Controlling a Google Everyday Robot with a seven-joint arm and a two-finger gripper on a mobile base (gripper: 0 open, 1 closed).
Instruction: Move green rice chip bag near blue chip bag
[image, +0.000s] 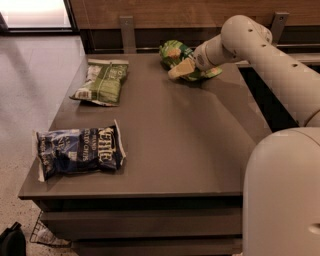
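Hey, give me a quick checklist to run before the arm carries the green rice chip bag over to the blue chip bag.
1. Claw at the green rice chip bag, far side of the table: ok.
2. Bag lifted off the table: not yet.
3. Blue chip bag in view at the near corner: ok.
4. Bare tabletop beside the blue bag for set-down: ok.
5. Olive-green bag off the direct path: ok, probably.
6. Green bag near blue bag: not ok, far apart.

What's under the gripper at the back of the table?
The green rice chip bag lies there on the table. The gripper covers the bag's middle, so any contact between them is hidden.
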